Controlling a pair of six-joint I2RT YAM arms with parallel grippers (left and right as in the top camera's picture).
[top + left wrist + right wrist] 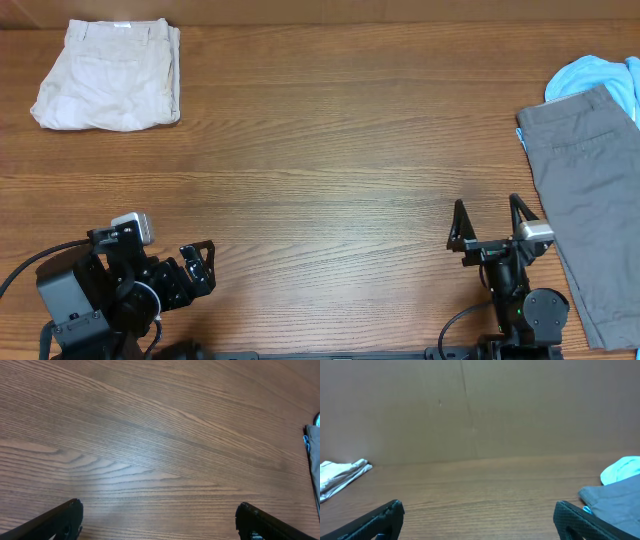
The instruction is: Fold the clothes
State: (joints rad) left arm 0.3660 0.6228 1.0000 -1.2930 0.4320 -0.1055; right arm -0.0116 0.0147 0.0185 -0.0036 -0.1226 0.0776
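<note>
A white cloth lies folded at the table's far left corner; it also shows far left in the right wrist view (340, 475). Grey shorts (590, 190) lie spread along the right edge, on top of a light blue garment (598, 78). Both show in the right wrist view, grey shorts (612, 500) and blue garment (622, 470). The grey shorts' edge shows in the left wrist view (314, 455). My left gripper (198, 268) is open and empty near the front left. My right gripper (490, 222) is open and empty, just left of the grey shorts.
The wooden table (330, 150) spans the view. A brown wall (480, 405) stands behind the table's far edge. The arm bases sit at the front edge.
</note>
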